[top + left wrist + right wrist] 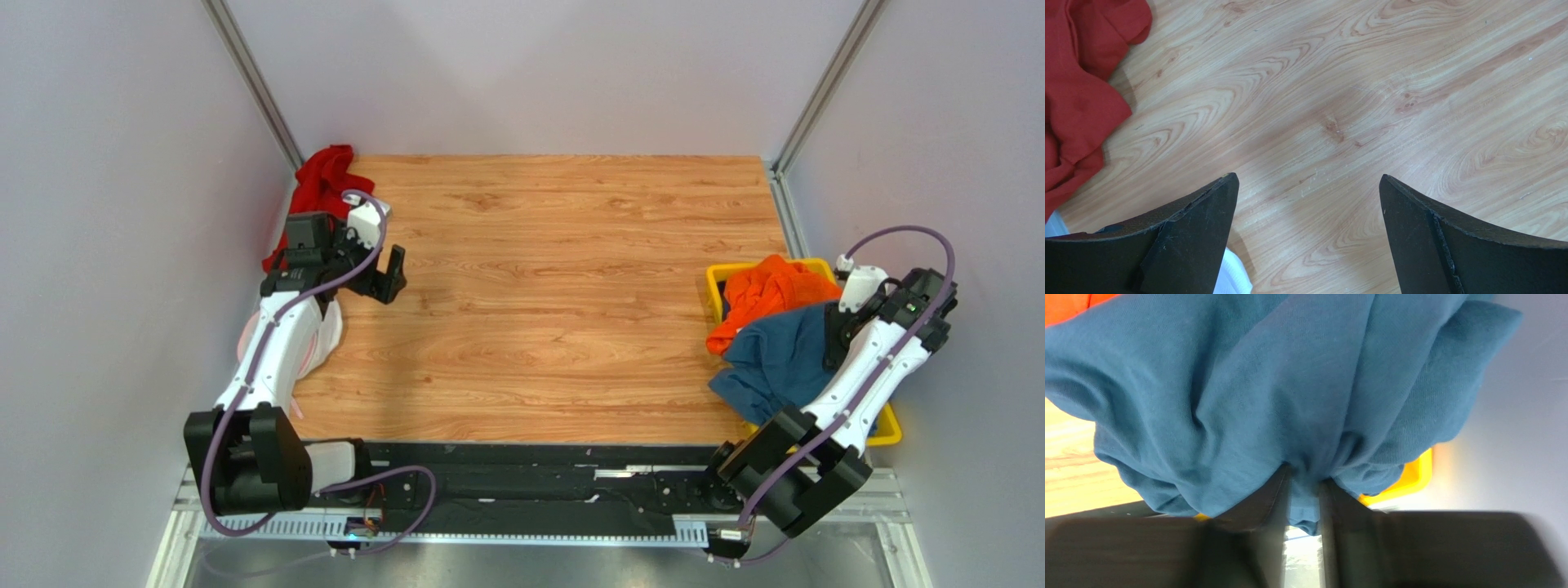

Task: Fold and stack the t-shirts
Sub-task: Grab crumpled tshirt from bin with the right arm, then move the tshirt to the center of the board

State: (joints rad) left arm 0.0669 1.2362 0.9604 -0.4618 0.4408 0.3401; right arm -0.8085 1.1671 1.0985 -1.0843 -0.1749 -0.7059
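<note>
A slate-blue t-shirt [770,358] hangs crumpled over the front of the yellow bin [715,278], with an orange t-shirt [773,289] bunched behind it. My right gripper [1304,479] is shut on a fold of the blue t-shirt [1278,386], and the cloth is pinched between its two dark fingers. A corner of the orange t-shirt [1063,305] shows at the top left of the right wrist view. A red t-shirt [323,181] lies crumpled in the back left corner. My left gripper [390,272] hovers open over bare wood beside it, holding nothing [1308,176]. The red t-shirt [1079,92] sits left of its fingers.
A round white-and-pink mesh disc [304,341] lies under my left arm near the left wall; its white edge [1234,277] shows by the left finger. The yellow bin rim [1415,476] sits against the right wall. Grey walls close in both sides and the back.
</note>
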